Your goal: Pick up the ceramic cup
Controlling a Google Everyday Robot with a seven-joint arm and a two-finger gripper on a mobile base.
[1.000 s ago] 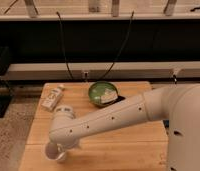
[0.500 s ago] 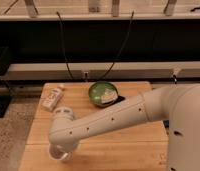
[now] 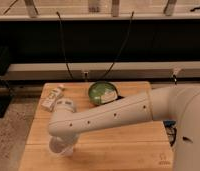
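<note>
The white ceramic cup [image 3: 56, 146] shows as a pale round shape on the wooden table [image 3: 128, 147] near its front left corner, mostly covered by the end of my arm. My gripper [image 3: 63, 148] points down right at the cup, under the white wrist [image 3: 68, 122]. The arm reaches in from the right across the table. The contact between gripper and cup is hidden.
A green bowl [image 3: 103, 92] stands at the back middle of the table. A white rectangular carton [image 3: 52, 97] lies at the back left. Black cables [image 3: 63, 45] hang behind, over a grey rail [image 3: 38, 70]. The floor drops off left of the table.
The end of the arm and the pale cup shape have shifted slightly right and up in the picture. The bowl and carton have not moved.
</note>
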